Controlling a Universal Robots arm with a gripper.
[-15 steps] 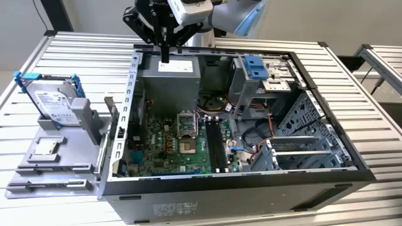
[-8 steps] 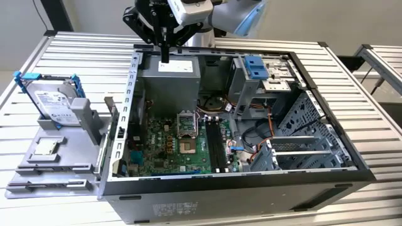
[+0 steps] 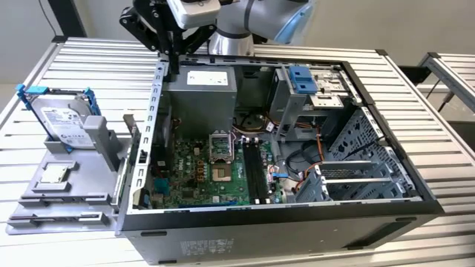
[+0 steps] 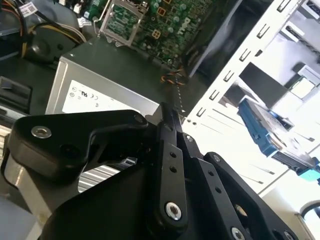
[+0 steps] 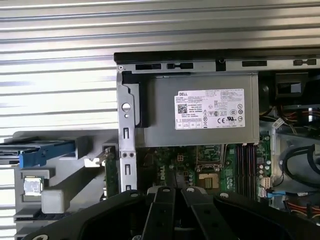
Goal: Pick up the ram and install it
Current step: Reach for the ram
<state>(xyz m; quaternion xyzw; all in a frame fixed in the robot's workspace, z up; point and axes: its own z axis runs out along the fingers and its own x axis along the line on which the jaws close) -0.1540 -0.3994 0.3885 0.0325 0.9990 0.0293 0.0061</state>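
Black gripper (image 5: pixel 175 190) poised over the open computer case (image 3: pixel 297 222), at the power supply (image 5: pixel 200 112) corner.
Its fingers look pressed together (nothing between them), while the ram (image 5: pixel 111 175) stands on edge in the grey tray (image 3: pixel 44 217) just outside the case wall, apart from the gripper.

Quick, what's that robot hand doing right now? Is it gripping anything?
Hand: closed, holding nothing; the ram stands apart from it, outside the computer case.
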